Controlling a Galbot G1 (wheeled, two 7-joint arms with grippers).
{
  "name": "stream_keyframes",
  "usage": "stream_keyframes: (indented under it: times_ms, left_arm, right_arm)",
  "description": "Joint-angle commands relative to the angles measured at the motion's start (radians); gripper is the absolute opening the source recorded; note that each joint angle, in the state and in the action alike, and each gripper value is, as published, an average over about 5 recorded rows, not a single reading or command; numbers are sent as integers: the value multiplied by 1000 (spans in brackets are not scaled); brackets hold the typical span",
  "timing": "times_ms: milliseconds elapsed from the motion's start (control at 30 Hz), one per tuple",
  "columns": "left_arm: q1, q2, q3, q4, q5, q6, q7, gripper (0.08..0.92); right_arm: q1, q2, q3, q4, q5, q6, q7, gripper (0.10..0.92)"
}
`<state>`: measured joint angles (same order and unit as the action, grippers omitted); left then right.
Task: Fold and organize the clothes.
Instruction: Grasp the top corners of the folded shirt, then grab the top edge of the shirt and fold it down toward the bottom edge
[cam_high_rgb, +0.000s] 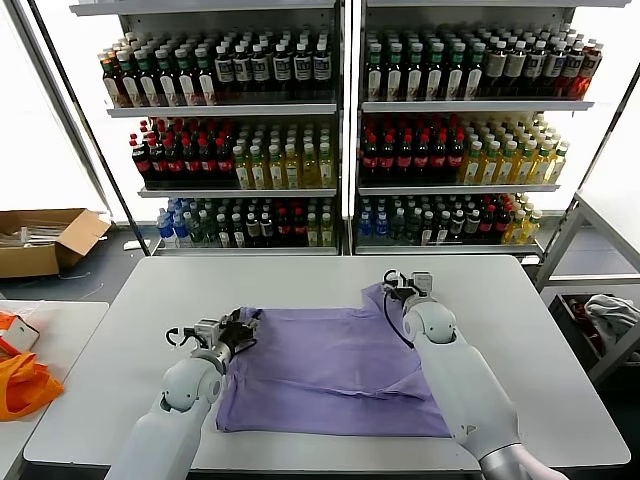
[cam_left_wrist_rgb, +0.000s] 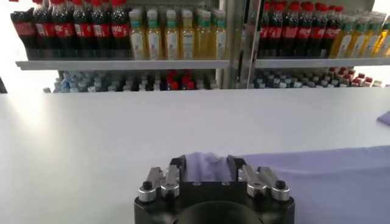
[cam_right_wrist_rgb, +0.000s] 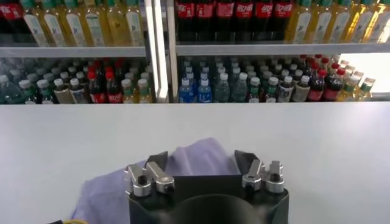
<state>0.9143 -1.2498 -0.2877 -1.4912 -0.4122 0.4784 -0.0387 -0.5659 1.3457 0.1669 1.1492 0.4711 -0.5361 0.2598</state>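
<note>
The lavender-purple T-shirt (cam_high_rgb: 330, 370) lies spread plain side up on the white table (cam_high_rgb: 520, 330). My left gripper (cam_high_rgb: 240, 325) is at its far left corner, jaws drawn in on a raised bunch of the cloth. In the left wrist view the gripper (cam_left_wrist_rgb: 208, 163) has purple cloth (cam_left_wrist_rgb: 329, 176) between its fingers. My right gripper (cam_high_rgb: 392, 287) is at the shirt's far right corner. In the right wrist view it (cam_right_wrist_rgb: 201, 159) stands open, fingers wide on either side of a raised hump of the shirt (cam_right_wrist_rgb: 109, 182).
Shelves of drink bottles (cam_high_rgb: 340, 150) stand behind the table. A cardboard box (cam_high_rgb: 40, 240) sits on the floor at far left. An orange cloth bag (cam_high_rgb: 20, 385) lies on a side table at left. A grey-white cloth bundle (cam_high_rgb: 615, 315) sits at right.
</note>
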Motion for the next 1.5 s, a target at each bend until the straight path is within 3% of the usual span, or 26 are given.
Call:
stream_keyframes:
  times_ms: [33,267,533,967,1500]
  left_arm:
    - [4,-2,5,-3,-25,10,2,318]
    - [7,-11,12,-6,-4,-20,11,128]
    - [11,-19,13,-23,11,-63,4,88]
    - [52,4,-4,-100,77,-135,-2,88]
    - [229,19,-32,-246,164,-157,25,88]
  right_arm:
    - [-17,-4,1,9,2,1,6,525]
    - [-28,-15,11,48,5,6,12,326]
    - [-44,-23,25,121,11,30,15,122]
    - [-99,-44,45,295,19,55,21,114]
    - [-394,-84,105,623,24,48,86,114]
